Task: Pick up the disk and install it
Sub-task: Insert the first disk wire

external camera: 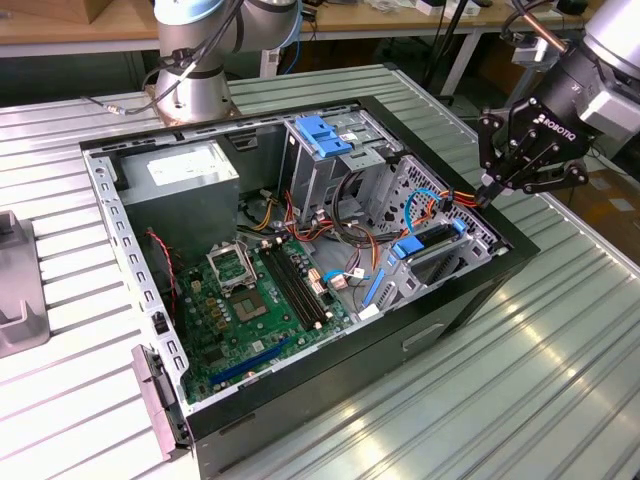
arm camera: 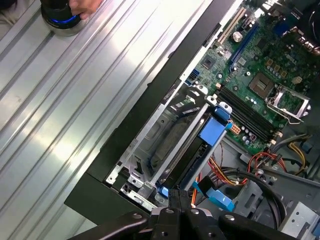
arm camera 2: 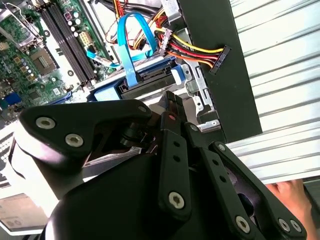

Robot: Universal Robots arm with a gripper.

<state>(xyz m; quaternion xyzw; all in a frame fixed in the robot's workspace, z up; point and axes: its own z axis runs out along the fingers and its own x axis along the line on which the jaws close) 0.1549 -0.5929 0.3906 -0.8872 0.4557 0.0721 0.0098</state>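
The hand [arm camera 2: 172,102] has its black fingers pressed together, and nothing can be seen caught between them. In the exterior view it hangs at the upper right of the frame, tips pointing down at the right-hand rim of the open computer case [external camera: 440,330]. Just beyond the tips in the second wrist view is the disk [arm camera 2: 150,79]. It already lies in its metal cage, between blue rails, at the case's corner on the exterior view's right. A flat blue cable [arm camera 2: 131,40] loops up from the disk's back edge and looks plugged in. A black plug [arm camera 2: 220,54], on red, yellow and orange wires, lies loose over the case wall, apart from the disk. The pick-up therefore seems done and the work appears to be in its installing step, near its end, with seating or cabling possibly left. Any further move calls for small, straight motions, since the cage is narrow and the wires crowd the fingers. Farther in, the green circuit board [external camera: 250,290] covers the case floor at centre left of the exterior view. The ribbed metal worktop [external camera: 560,380] carries it all. A person's hand [arm camera 2: 292,192] rests on the worktop outside the case.
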